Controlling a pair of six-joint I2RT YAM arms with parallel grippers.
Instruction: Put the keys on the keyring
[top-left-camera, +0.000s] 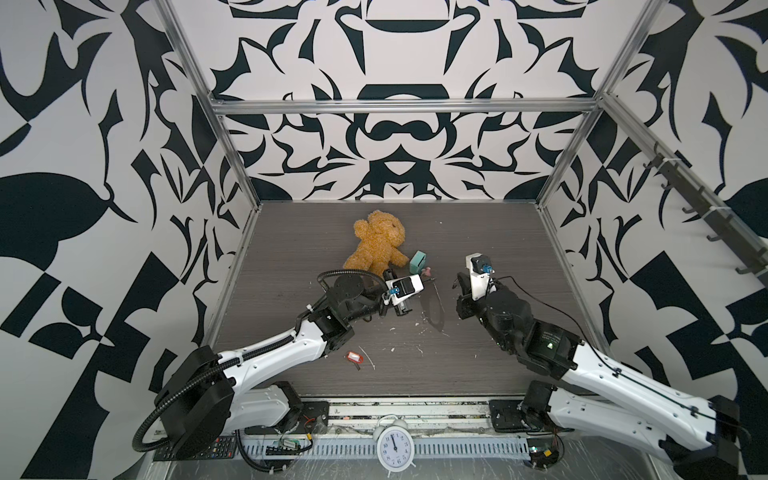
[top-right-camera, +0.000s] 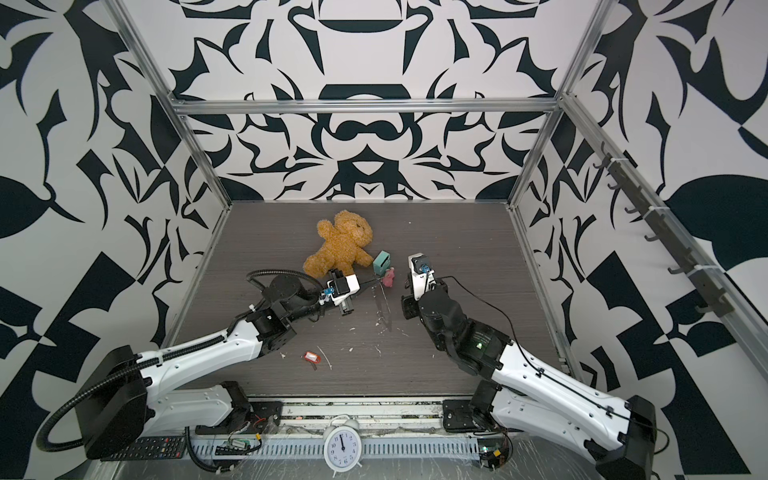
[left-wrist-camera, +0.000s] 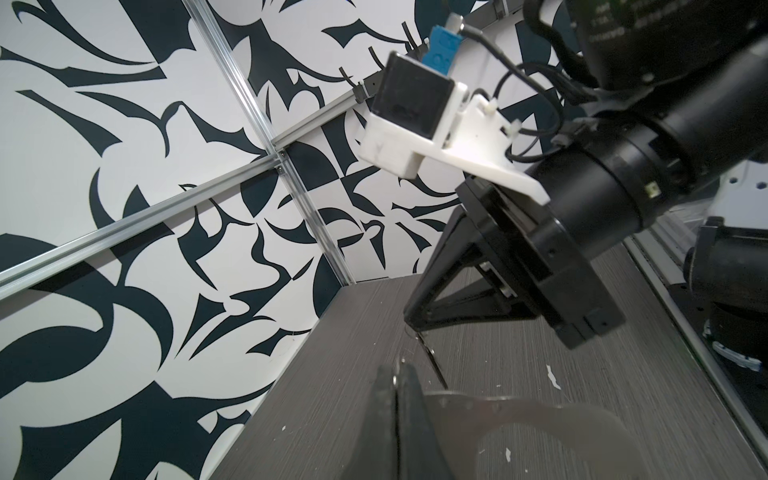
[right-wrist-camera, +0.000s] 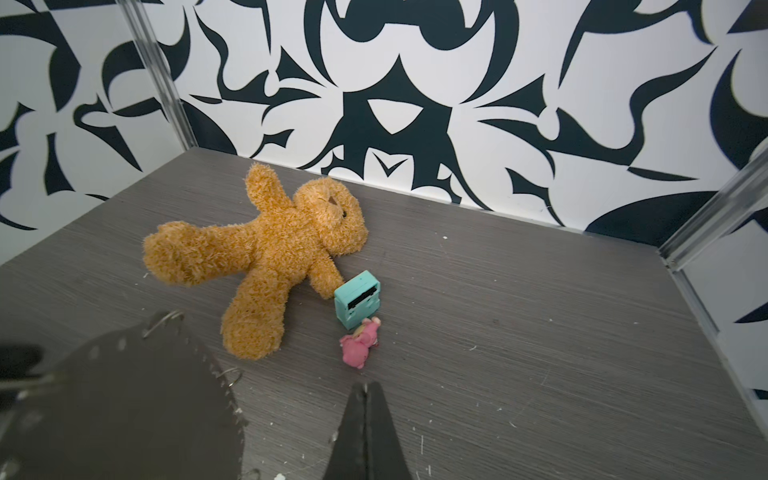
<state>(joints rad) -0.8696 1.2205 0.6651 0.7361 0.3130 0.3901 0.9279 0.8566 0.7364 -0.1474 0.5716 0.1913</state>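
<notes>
Just beside my clenched right gripper (right-wrist-camera: 365, 387), the limp strap (right-wrist-camera: 124, 407) pinched in my left gripper (left-wrist-camera: 397, 370) could twist, swinging its keyring (right-wrist-camera: 166, 321) away.

We count one teddy bear (top-left-camera: 378, 243), one teal box (top-left-camera: 418, 259), one pink figurine (right-wrist-camera: 359, 343), one red key tag (top-left-camera: 354, 356), one white alarm clock (top-left-camera: 393, 442), one black remote control (top-right-camera: 141, 448), one dark strap (right-wrist-camera: 124, 415) bearing at least two silver rings (right-wrist-camera: 232, 379), and two robot arms, left (top-left-camera: 266, 351) and right (top-left-camera: 602, 374).

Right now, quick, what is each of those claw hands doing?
Left gripper: closed, apparently pinching the strap at its edge.
Right gripper: closed; a thin dark piece hangs at its tips, identity unclear.
</notes>
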